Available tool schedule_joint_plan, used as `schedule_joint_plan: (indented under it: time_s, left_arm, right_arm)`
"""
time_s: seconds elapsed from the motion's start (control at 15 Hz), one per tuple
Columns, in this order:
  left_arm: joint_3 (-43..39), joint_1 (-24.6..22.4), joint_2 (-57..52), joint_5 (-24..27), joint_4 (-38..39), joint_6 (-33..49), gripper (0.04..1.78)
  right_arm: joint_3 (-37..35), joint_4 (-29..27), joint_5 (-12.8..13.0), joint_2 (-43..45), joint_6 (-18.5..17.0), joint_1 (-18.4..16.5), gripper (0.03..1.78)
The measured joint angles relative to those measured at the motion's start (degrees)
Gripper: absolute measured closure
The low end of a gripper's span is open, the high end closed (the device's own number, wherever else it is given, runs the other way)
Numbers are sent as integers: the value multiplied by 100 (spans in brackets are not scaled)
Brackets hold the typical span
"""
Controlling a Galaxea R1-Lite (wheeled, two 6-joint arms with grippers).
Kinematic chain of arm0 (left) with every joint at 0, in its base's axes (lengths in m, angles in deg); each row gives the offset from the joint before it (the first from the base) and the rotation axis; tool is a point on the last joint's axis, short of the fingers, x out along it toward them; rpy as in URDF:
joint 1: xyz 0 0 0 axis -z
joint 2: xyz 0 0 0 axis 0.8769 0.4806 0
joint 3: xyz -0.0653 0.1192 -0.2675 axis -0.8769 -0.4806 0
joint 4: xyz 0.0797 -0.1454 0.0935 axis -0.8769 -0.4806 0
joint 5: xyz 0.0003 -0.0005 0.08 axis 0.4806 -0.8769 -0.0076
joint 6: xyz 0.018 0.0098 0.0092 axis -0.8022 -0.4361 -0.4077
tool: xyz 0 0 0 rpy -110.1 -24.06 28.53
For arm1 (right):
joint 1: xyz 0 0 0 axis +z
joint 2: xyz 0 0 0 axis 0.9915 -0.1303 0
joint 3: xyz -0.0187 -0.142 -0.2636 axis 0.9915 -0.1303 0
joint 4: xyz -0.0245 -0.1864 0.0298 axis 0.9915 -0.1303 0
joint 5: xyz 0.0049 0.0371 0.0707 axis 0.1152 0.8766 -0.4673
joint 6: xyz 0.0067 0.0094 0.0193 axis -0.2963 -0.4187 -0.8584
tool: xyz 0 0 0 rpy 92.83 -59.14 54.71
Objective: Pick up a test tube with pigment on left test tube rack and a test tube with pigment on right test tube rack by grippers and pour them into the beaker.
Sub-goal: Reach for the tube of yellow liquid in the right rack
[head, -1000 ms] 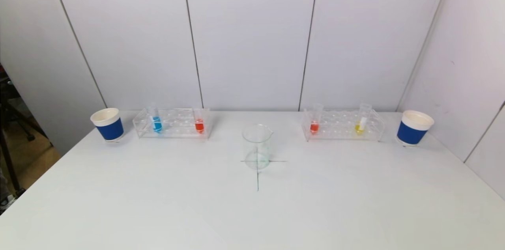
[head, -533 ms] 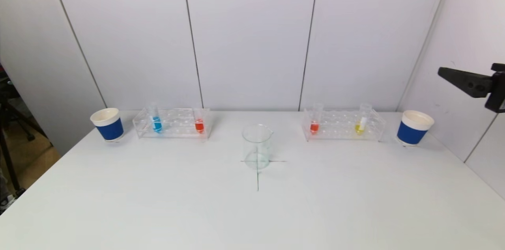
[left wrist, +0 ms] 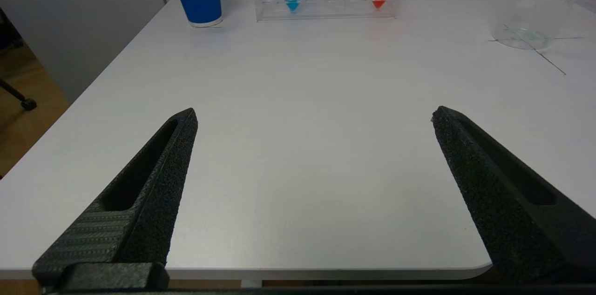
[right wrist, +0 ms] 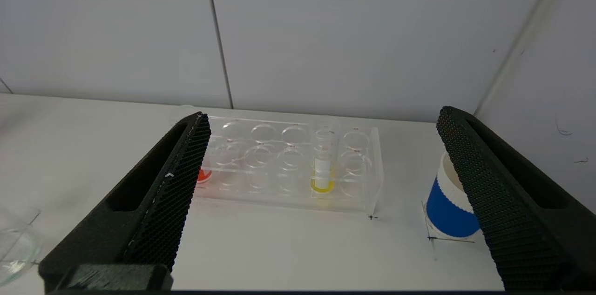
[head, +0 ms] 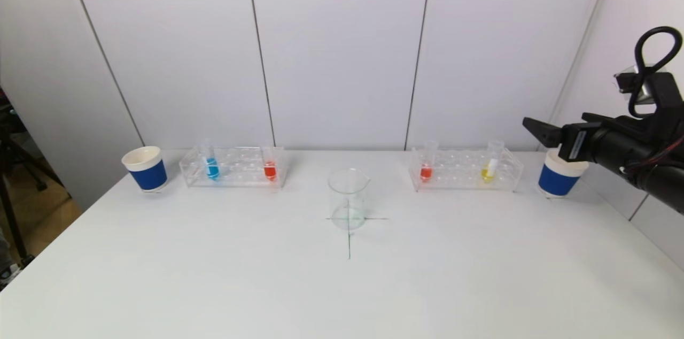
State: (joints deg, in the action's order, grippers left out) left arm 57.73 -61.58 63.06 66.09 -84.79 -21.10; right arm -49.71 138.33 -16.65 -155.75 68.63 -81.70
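Standing in my clear plastic right test tube rack [head: 464,169] are two tubes with pigment: a test tube with orange-red liquid [head: 426,170] at the end nearer the middle and a test tube with yellow liquid [head: 488,170] near the outer end. The matching clear left test tube rack [head: 233,167] holds a test tube with blue liquid [head: 212,167] and a test tube with red liquid [head: 270,169]. Between the racks and a little nearer me, the clear glass beaker [head: 348,199] sits upright on a pencilled cross on the white tabletop [head: 342,285].

My right end effector [right wrist: 321,120] hangs in the air well short of the blue-and-white paper cup [head: 558,175] at the right end of the row, its fingers [right wrist: 163,192] spread wide, gripping nothing and touching nothing; from the wrist the right rack shows between them.

My left end effector [left wrist: 314,116] is held in the air over the near edge of the tabletop, fingers wide apart and empty, well away from the left rack and the second blue-and-white paper cup [head: 145,168] beside it.
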Motion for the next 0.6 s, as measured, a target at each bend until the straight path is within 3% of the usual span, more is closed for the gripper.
schedule_joint_plan:
  time_s: [0.6]
  left_arm:
    - [0,-2,0,2,0,1,6]
  right_arm:
    - [-23,1754,74,-1894,-299,9,4]
